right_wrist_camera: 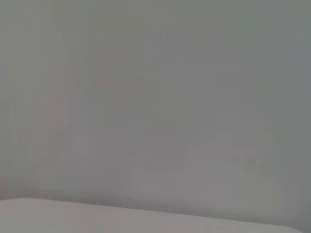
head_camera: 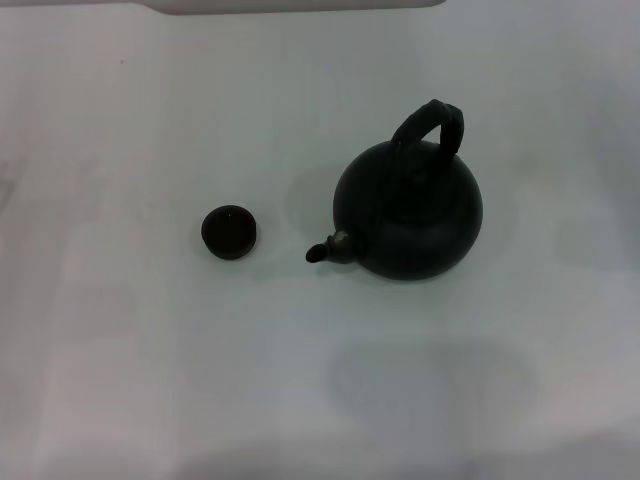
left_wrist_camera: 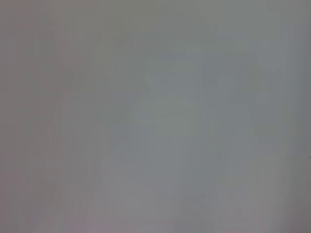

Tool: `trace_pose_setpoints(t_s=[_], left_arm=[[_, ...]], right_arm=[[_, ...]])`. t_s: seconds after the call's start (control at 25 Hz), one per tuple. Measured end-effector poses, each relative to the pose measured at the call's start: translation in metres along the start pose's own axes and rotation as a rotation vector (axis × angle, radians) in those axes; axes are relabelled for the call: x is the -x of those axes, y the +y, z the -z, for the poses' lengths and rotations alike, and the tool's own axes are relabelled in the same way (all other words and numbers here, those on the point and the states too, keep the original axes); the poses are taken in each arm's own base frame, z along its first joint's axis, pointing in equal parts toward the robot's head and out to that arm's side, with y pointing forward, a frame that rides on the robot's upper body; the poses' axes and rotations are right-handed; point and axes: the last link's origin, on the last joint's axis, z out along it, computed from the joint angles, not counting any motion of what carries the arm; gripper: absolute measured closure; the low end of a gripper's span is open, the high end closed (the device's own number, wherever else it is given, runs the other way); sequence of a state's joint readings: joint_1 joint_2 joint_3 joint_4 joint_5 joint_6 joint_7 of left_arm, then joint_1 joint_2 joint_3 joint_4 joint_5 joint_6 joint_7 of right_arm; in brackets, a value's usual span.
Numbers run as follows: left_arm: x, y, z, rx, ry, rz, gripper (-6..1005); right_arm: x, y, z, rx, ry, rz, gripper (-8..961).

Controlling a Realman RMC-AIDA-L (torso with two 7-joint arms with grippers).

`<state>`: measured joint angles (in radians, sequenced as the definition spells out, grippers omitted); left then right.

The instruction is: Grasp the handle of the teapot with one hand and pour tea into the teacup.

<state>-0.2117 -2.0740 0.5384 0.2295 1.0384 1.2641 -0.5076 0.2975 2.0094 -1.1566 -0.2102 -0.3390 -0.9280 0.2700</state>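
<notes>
In the head view a round matte-black teapot (head_camera: pixel 415 215) stands on the white table, right of centre. Its short spout (head_camera: pixel 322 251) points left, toward the teacup. The thick black handle (head_camera: pixel 432 125) arches upright over the pot's top. The teacup (head_camera: pixel 229 231), small, dark and handleless, sits to the left of the teapot with a clear gap between them. Neither gripper shows in any view. Both wrist views hold only pale blank surface.
The white table (head_camera: pixel 150 380) fills the head view on all sides of the two objects. A pale raised edge (head_camera: pixel 300 5) runs along the far side. The right wrist view shows a lighter band (right_wrist_camera: pixel 121 218) along one border.
</notes>
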Motion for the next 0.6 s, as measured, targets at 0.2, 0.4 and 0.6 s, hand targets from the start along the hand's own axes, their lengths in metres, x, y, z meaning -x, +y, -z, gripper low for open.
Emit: trace_pose_setpoints(t_s=[0.2,0.4,0.6], left_arm=[[0.0008,-0.0003,-0.0008,-0.003,-0.007,0.0,113],[0.0007,0.0006,-0.0024,0.0,-0.008,0.0,113],[0.001,0.0006,-0.0025,0.001,-0.01,-0.001,113]], right_arm=[[-0.0007,0.0,-0.0002,-0.001,0.006,0.0,379],[-0.0011,0.0001,-0.0007,-0.001,0.01,0.001,379],[0.0001,0.0012,-0.0025,0.002,0.007,0.001,379]])
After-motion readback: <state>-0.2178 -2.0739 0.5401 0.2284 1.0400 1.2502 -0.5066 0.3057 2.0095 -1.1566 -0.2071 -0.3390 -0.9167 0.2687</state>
